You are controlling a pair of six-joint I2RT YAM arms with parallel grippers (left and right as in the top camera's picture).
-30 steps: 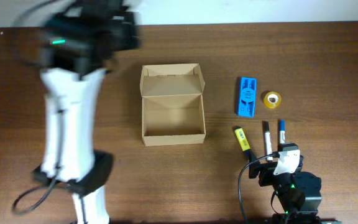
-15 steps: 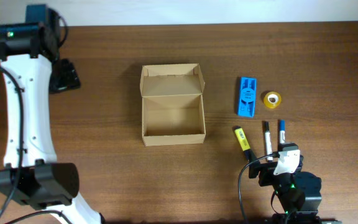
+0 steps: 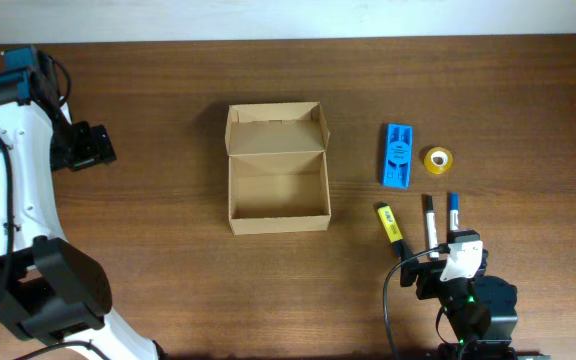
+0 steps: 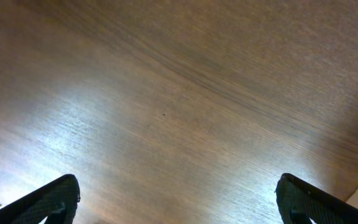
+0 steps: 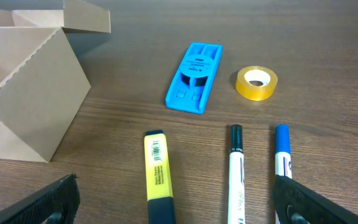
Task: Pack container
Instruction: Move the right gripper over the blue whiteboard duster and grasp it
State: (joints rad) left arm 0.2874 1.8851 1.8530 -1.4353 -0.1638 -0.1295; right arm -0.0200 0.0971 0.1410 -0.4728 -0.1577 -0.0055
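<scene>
- Currently holds nothing in the left hand (image 3: 86, 147), fingers (image 4: 45, 200) spread wide above bare counter (image 4: 179, 93) at the far left.
- Holds nothing in the right hand (image 3: 458, 258) either, fingers (image 5: 48, 202) parted, low at the near right, just in front of the pens.
- Finds the tan cardboard box (image 3: 278, 188) mid-counter, upright, flap lid (image 3: 276, 132) open on its far side, well apart from both hands.
- Shows, right of the box, a blue flat case (image 3: 398, 156) beside a yellow tape roll (image 3: 437, 159).
- Shows nearer a yellow highlighter (image 3: 389, 222), a black-capped marker (image 3: 430, 220) and a blue-capped marker (image 3: 453, 212), side by side.
</scene>
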